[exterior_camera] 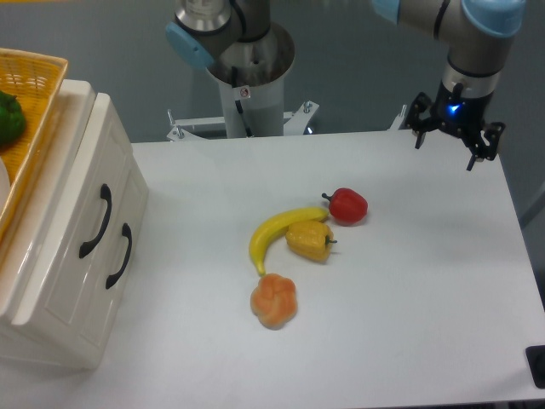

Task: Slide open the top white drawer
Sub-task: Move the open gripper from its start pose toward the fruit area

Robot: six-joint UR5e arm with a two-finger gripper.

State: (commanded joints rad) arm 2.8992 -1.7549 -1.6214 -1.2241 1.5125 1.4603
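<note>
The top white drawer (75, 209) is the upper of two glossy cream drawers in the cabinet at the left edge. It sits shut, flush with the cabinet front, and carries a curved black handle (95, 221). The lower drawer's handle (119, 256) lies just right of it. My gripper (445, 152) hangs over the far right of the table, well away from the cabinet. Its fingers are spread open, with nothing between them.
A yellow wicker basket (34, 81) with a green vegetable (8, 118) stands on the cabinet top. Mid-table lie a banana (277, 234), a yellow pepper (310, 241), a red pepper (347, 205) and an orange fruit (273, 299). The robot's base (249, 81) rises at the back.
</note>
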